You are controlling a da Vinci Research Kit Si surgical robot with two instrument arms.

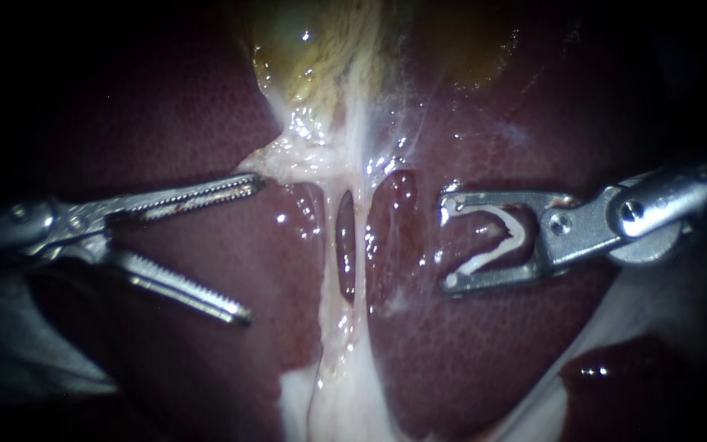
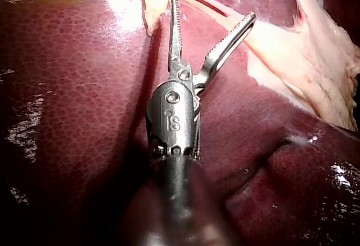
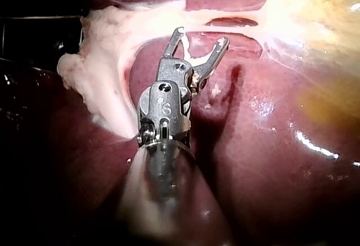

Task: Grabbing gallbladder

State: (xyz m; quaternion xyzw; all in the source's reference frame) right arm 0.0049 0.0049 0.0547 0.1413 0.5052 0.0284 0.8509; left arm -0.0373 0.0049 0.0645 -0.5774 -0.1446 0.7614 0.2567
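Observation:
The yellow-green gallbladder lies at the top centre on the dark red liver. Pale tissue runs down from its lower end into two thin tubes with a dark gap between them. My left instrument has its serrated jaws open; the upper jaw tip touches the pale tissue just below the gallbladder, and nothing is gripped. The left wrist view shows the same open jaws at the pale edge. My right instrument stands to the right of the tubes, its jaws holding a white clip.
A lump of whitish fatty tissue lies beside my right instrument. White tissue widens at the bottom centre. The liver surrounds both instruments, and the edges of the endoscope view are dark.

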